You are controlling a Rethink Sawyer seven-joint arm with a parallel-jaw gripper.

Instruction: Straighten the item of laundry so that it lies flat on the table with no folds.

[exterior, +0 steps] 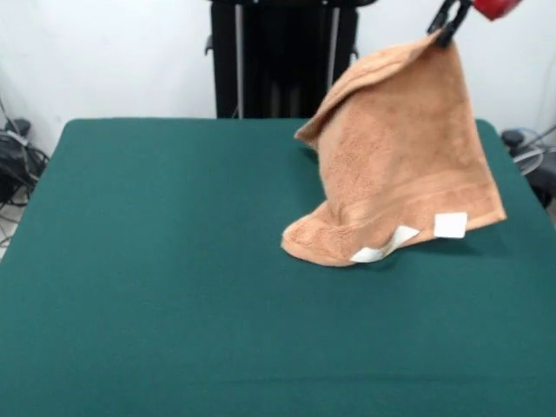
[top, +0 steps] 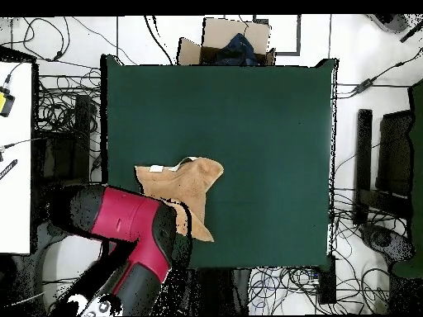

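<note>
Front view has me up at the top right, my gripper [exterior: 447, 26] pinched tight on one corner of the towel [exterior: 400, 165], and the cloth hangs down from that pinch in a long drape. Its lower edge is resting on the table [exterior: 156, 261], bunched into a soft roll at the bottom left, and the two white tags [exterior: 450, 225] show along the border band near that low edge. One side of the towel curls over on itself near the top, so a fold is running down from my grip.

From overhead, my red arm [top: 124, 219] covers part of the towel [top: 194, 182], which sits near the table's edge closest to my base, off to one side but with its free end reaching about to the middle of the green top [top: 264, 124]. My fingers are hidden under the arm in that view.

So I judge this as the lift-and-spread step: one corner up, the rest trailing. The job is far from done, since the towel is mostly in the air and doubled at its foot. Next I would want to carry the held corner away from the resting edge, low and steady, so the cloth drags out flat behind it, then let go once the corner is down. Pulling too fast could slide the whole towel along rather than unroll it.
</note>
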